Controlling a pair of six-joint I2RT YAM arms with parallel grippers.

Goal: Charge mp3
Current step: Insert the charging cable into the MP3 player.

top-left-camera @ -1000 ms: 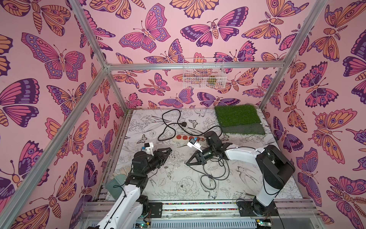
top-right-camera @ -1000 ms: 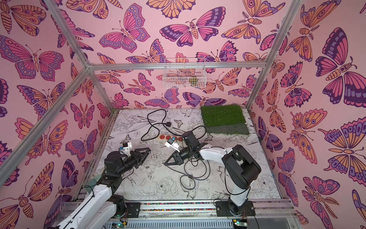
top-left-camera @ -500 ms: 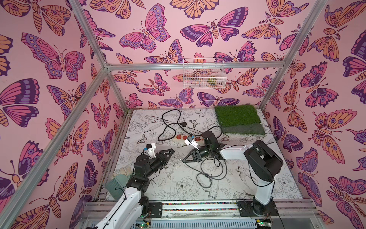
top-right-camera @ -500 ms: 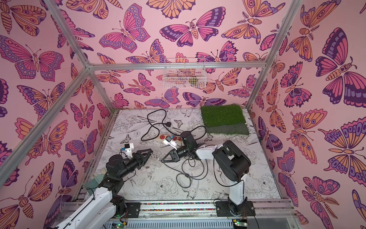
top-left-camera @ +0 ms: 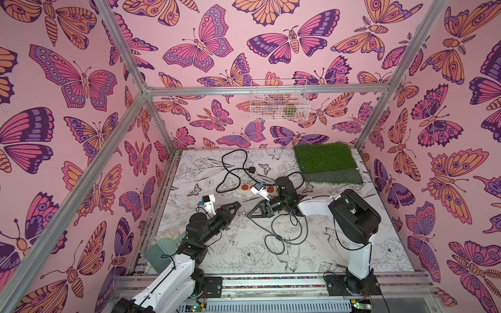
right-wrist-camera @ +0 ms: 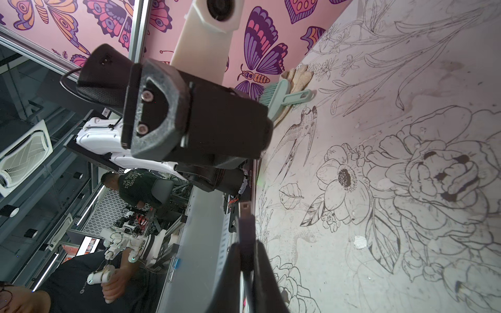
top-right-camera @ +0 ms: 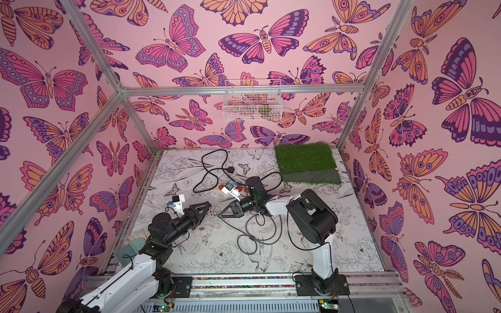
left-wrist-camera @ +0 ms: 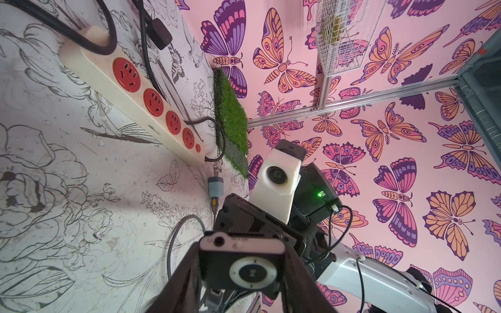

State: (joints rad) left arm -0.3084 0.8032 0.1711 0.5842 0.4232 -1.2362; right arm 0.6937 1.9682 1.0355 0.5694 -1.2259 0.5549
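Note:
The mp3 [left-wrist-camera: 217, 260], a small black square with a pale control ring, sits clamped between the two fingers of my left gripper [left-wrist-camera: 240, 267], its socket edge facing away from the wrist. In both top views the left gripper [top-left-camera: 235, 206] [top-right-camera: 206, 207] hovers over the floral table, pointing at my right gripper [top-left-camera: 250, 214] [top-right-camera: 221, 214], with a short gap between the tips. The right gripper [right-wrist-camera: 245, 257] is shut on a small cable plug [right-wrist-camera: 246, 222] whose metal end sticks out past the fingertips. Its black cable [top-left-camera: 282, 233] loops across the table.
A cream power strip [left-wrist-camera: 130, 89] with red sockets lies behind the grippers. A teal cube adapter [left-wrist-camera: 216, 186] lies near it and a black mains plug [top-left-camera: 252, 170] farther back. A grass mat [top-left-camera: 325, 160] fills the back right, a teal brush [top-left-camera: 160, 250] the front left, and a wire basket [top-left-camera: 279, 100] hangs on the wall.
The right arm has swung left, bringing the plug closer to the left gripper. The left gripper has edged slightly toward it, still holding the mp3.

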